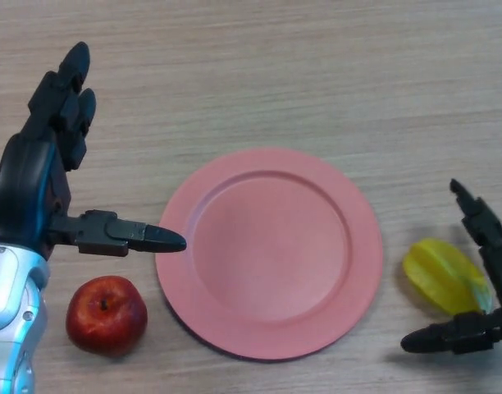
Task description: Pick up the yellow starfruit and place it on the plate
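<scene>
at the left the left robot hand (38, 176) lies spread wide over the wood-grain worktop (317, 74), fingers straight and pointing away, thumb reaching toward the plate's left rim, holding nothing. just below it sits one red apple (106, 314), stem up, close to the plate but apart from it. in the middle lies one round pink plate (269, 252), bare. to its right, off the plate, lies one yellow starfruit (444, 276). the right robot hand (485, 275) brackets it, opened wide, fingers beside the fruit's far edge and thumb below it. no writing or labels can be read anywhere.
</scene>
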